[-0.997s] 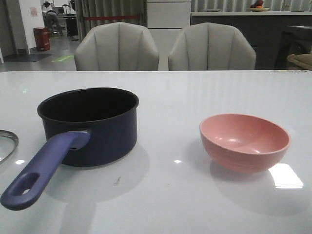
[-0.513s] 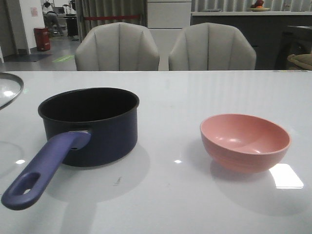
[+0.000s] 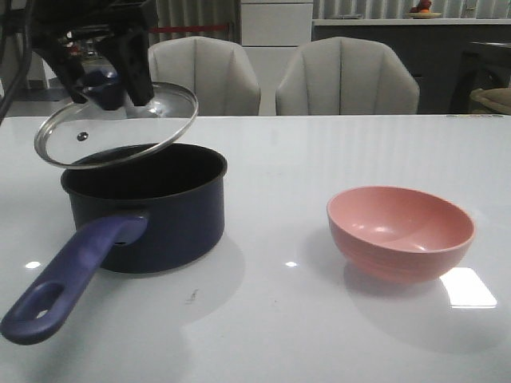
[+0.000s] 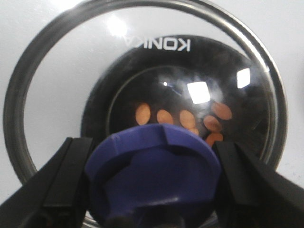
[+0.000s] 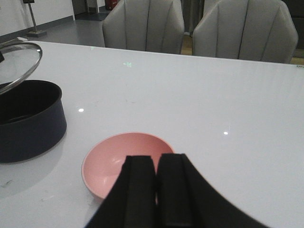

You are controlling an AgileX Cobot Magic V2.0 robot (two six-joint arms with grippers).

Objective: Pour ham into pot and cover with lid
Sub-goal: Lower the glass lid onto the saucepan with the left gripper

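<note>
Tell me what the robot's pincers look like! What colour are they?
Both are black. The left pincer has two matte black, wedge-shaped fingers that look broad and blocky. The right pincer has two flat black fingers with squared tips, widening toward the wrist. From the front, the left arm looks like dark, angular parts. No markings show clearly, but a dark cable hangs by the left arm.

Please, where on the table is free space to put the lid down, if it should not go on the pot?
Free: the wide strip between the pot and the pink bowl, the table behind both, and the near edge before the bowl. Crowded: the left side, where the left gripper holds the lid over the pot and the handle sticks out.
</note>
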